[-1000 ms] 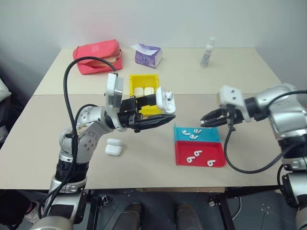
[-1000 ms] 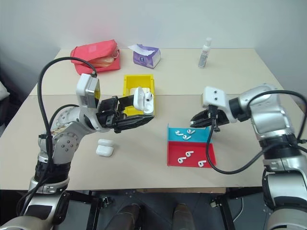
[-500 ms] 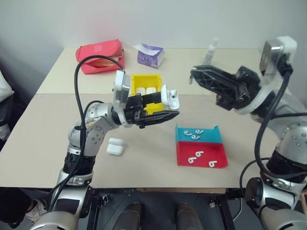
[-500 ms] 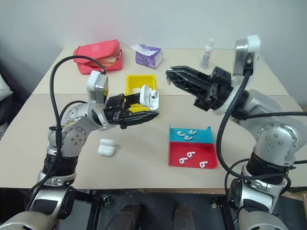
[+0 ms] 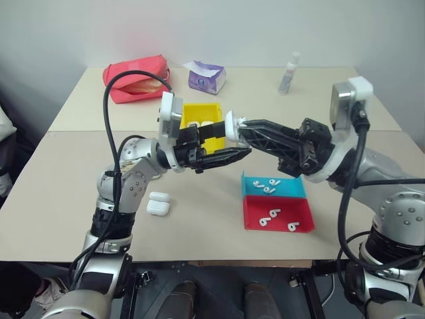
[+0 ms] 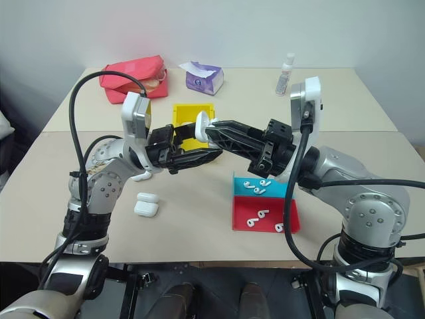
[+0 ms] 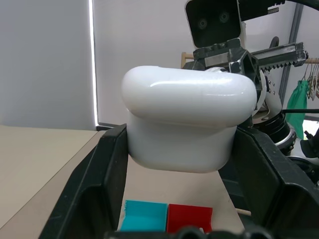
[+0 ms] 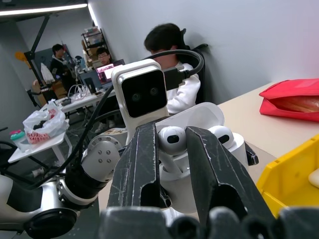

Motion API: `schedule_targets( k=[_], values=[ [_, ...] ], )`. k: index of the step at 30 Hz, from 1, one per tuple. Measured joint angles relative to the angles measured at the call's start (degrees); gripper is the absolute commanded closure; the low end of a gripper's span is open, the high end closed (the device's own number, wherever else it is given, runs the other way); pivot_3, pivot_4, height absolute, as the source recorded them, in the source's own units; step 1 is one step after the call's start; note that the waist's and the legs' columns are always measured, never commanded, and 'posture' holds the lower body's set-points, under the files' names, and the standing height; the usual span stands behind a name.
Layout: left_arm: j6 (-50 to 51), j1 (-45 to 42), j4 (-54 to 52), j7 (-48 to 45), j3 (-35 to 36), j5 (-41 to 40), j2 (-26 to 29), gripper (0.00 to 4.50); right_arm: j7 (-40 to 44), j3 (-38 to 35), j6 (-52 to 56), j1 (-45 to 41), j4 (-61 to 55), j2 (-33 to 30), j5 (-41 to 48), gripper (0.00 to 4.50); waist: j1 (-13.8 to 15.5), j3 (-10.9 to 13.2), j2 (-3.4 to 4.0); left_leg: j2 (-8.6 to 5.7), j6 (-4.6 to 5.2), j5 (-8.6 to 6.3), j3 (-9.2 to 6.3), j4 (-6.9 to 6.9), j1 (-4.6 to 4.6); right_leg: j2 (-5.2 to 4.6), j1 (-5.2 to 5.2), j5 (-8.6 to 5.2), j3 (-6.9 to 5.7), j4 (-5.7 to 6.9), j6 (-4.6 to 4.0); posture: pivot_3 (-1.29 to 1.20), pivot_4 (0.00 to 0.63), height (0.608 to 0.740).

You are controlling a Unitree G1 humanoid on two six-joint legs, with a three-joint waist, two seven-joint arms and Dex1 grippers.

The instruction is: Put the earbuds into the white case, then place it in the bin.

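Head stereo overhead; wrist cameras close, facing.

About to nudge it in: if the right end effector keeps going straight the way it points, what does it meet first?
The open white case held by the left end effector. The right end effector, shut on an earbud, points at the case's open top, seemingly just short of it, though depth is uncertain.

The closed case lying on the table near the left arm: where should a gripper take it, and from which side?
Judging by its pose, grip the case across its two short rounded ends, coming straight down from above. It lies flat on the table with bare surface all around, so fingers could drop either side; its rounded ends would likely slip.
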Motion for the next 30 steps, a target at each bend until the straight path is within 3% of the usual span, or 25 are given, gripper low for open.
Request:
schedule_targets(
  k=[1,9,17,20,27,30],
  values=[
    [0.0,0.0,0.0,0.1,0.0,0.0,0.0,1.68,0.0,0.2,-0.5,0.2,0.0,-0.2,0.0,3.9,0.0,0.0,0.0,0.0,0.0,0.0,0.0,0.0,0.0,0.0,0.0,0.0,0.0,0.0,0.0,0.0,0.15,0.74],
    [0.2,0.4,0.0,1.1,0.1,0.1,0.3,1.68,0.1,2.2,-2.9,1.5,-0.2,-3.5,-0.3,1.35,0.0,0.0,0.0,0.0,0.01,0.0,0.0,0.0,0.0,0.0,0.0,0.0,0.0,-0.01,0.0,0.0,0.15,0.74],
    [0.2,0.4,-0.1,0.5,0.1,0.0,0.4,1.68,0.3,1.9,-3.4,3.8,-0.4,-6.8,1.5,1.35,0.1,0.0,0.0,0.0,0.03,-0.01,0.01,0.0,0.0,0.0,0.03,0.0,-0.01,-0.02,0.0,0.0,0.15,0.74],
    [0.1,0.8,-0.1,-0.4,-0.2,0.2,0.7,1.68,1.1,1.5,-3.9,5.0,-0.6,-7.8,2.7,1.93,0.0,0.0,0.0,0.0,0.03,-0.01,0.01,0.0,0.01,0.0,0.03,0.0,0.0,-0.03,0.0,0.0,0.15,0.74],
    [-2.1,1.4,1.7,-2.3,-2.7,3.5,0.6,1.68,1.8,1.5,-5.4,0.0,-0.5,-14.0,1.2,4.27,0.0,0.0,0.0,0.0,0.06,-0.03,0.07,0.01,0.08,0.01,0.05,0.0,0.03,-0.07,0.0,0.0,0.15,0.74],
    [-3.6,1.4,4.0,-2.6,-4.2,5.4,-0.6,1.68,2.5,5.1,-5.3,-7.6,1.4,-17.4,-2.3,4.46,-0.1,0.0,0.0,0.04,0.06,-0.03,0.08,-0.04,0.1,0.06,0.03,0.0,0.03,-0.08,0.0,0.0,0.15,0.74]
  ],
)
